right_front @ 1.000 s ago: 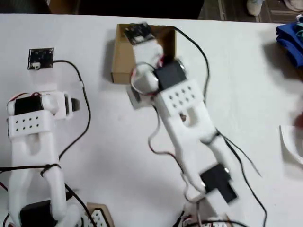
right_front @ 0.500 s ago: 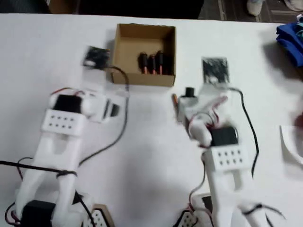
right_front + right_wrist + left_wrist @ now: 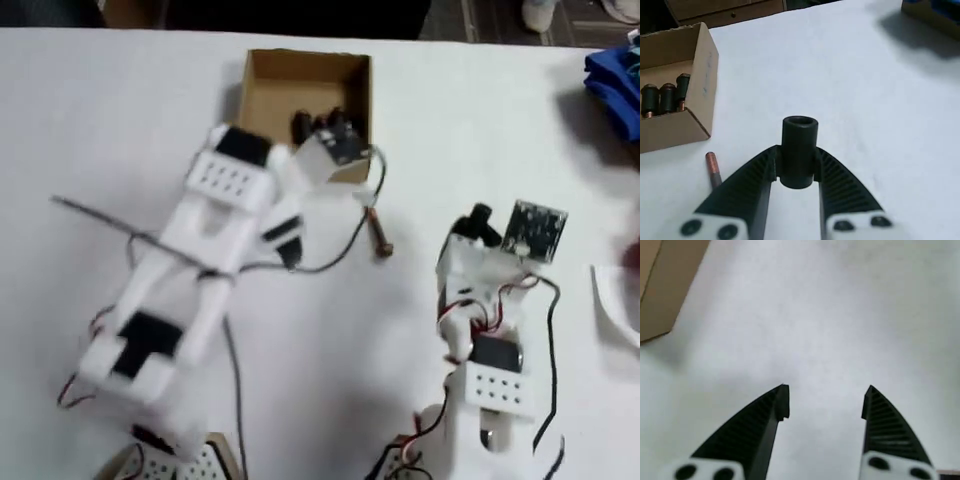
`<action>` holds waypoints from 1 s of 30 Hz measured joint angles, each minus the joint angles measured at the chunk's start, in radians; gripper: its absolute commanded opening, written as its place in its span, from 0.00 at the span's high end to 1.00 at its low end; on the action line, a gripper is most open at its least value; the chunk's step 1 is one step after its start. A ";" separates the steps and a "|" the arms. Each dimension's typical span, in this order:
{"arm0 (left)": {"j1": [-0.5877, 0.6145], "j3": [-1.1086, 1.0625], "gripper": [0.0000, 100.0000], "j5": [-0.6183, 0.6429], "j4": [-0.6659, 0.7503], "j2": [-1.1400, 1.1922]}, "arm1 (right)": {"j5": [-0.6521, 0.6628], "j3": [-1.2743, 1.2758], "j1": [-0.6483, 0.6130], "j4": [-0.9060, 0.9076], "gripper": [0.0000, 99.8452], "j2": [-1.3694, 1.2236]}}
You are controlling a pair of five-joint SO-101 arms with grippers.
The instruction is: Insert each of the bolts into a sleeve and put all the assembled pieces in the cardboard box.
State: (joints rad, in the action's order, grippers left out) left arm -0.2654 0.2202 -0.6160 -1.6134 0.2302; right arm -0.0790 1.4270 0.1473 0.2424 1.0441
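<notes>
Your left pincer (image 3: 825, 401) hangs wide open over bare worktop (image 3: 840, 315) beside the box (image 3: 300, 62). Close there and you'd likely miss the loose bolt (image 3: 379, 234). Your right pincer (image 3: 797, 154) grips the sleeve (image 3: 800, 134) upright, and a tilted bolt could jam at its mouth.

Left claw (image 3: 825, 401) gapes wide, its arm stretched toward the counter's (image 3: 120, 100) far edge; right claw (image 3: 797, 167) clamps a sleeve (image 3: 799, 142).

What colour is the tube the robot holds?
Black; the sleeve shows best in the right wrist view.
</notes>
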 measured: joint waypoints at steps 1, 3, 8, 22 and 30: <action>-0.009 0.092 0.75 -0.006 -0.054 0.060 | 0.000 0.026 0.003 -0.034 0.98 0.000; -0.035 0.265 0.75 -0.009 -0.120 0.166 | 0.000 0.071 0.009 -0.097 0.98 0.000; -0.100 0.489 0.74 -0.083 -0.144 0.330 | 0.000 0.133 0.011 -0.210 0.98 0.002; -0.152 0.626 0.75 -0.703 0.051 0.440 | 0.000 0.144 0.155 -0.241 0.98 0.002; -0.189 0.624 0.75 -0.715 0.218 0.601 | 0.000 0.146 0.207 -0.253 0.98 0.002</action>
State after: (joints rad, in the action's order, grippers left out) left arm -0.4542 0.8447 -1.3311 -1.3955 0.8316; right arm -0.0790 1.5727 0.3544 -0.0107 1.0457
